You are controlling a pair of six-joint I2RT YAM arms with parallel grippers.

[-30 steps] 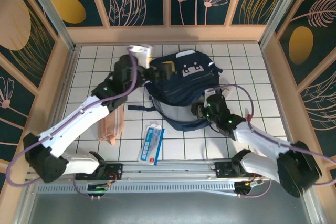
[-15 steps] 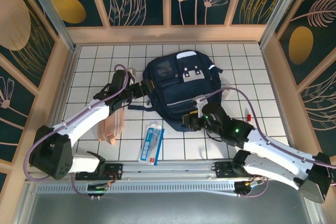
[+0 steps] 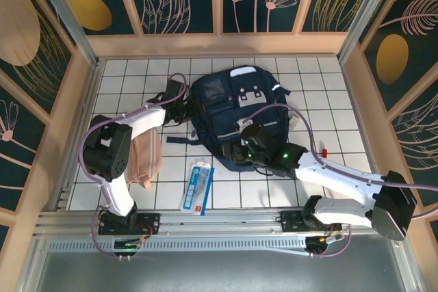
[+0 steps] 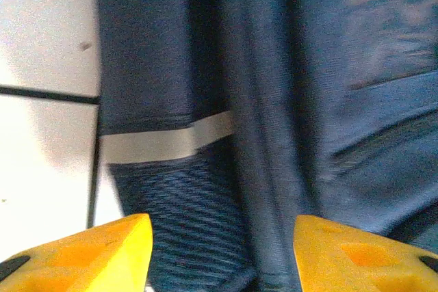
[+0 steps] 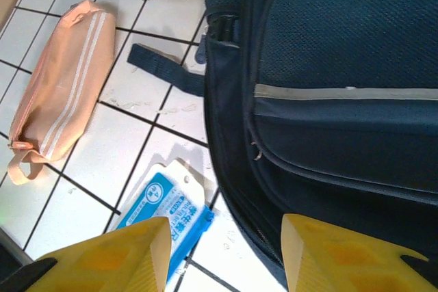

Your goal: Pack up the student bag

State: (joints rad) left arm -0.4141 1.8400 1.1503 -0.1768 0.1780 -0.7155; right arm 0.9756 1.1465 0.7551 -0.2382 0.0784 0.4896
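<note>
Straddling student bag (image 3: pixel 236 111) fabric at 9 o'clock with left gripper (image 4: pixel 222 254) parted, apparently unclamped; right gripper (image 5: pixel 226 258) released, empty, at 6 o'clock.

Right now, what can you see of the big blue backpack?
It's a big navy fabric backpack, lying flat, front up, on the white tiled table, top toward the far wall. Grey reflective stripes cross its zipped pockets, white patches sit near the top, and a dark strap trails off its left side. The left pincer straddles a fold at its left edge; the right pincer hovers open over its near end.
</note>
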